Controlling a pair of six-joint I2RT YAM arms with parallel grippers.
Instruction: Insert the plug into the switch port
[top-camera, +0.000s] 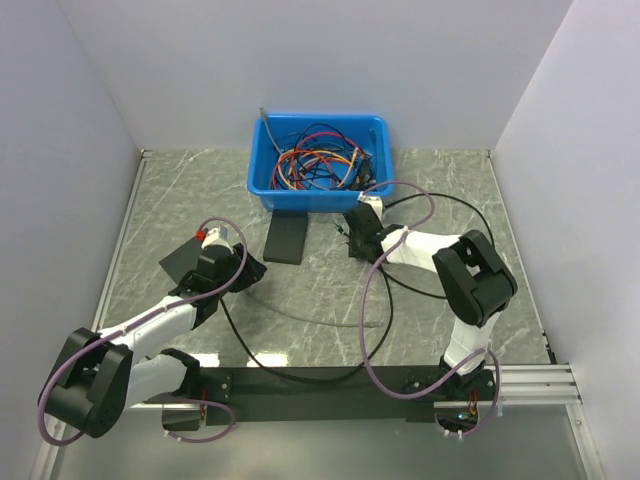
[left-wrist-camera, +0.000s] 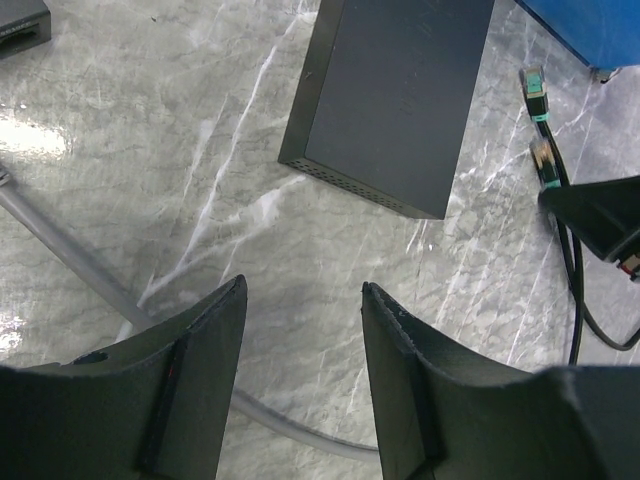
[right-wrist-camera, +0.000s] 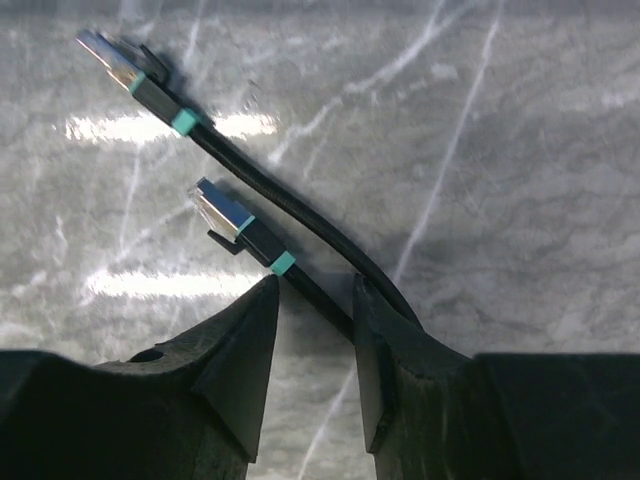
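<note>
Table (top-camera: 440, 200) grey marble, white veins. Bin (top-camera: 262, 170) bright blue. Switch (left-wrist-camera: 400, 90) matte black. Cable (right-wrist-camera: 300, 215) black, teal bands; plug (right-wrist-camera: 215, 205) clear-silver.

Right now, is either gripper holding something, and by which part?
Nothing is held. The left gripper is open and empty. The right gripper stands open around the black cable just behind the nearer plug, not closed on it.
</note>
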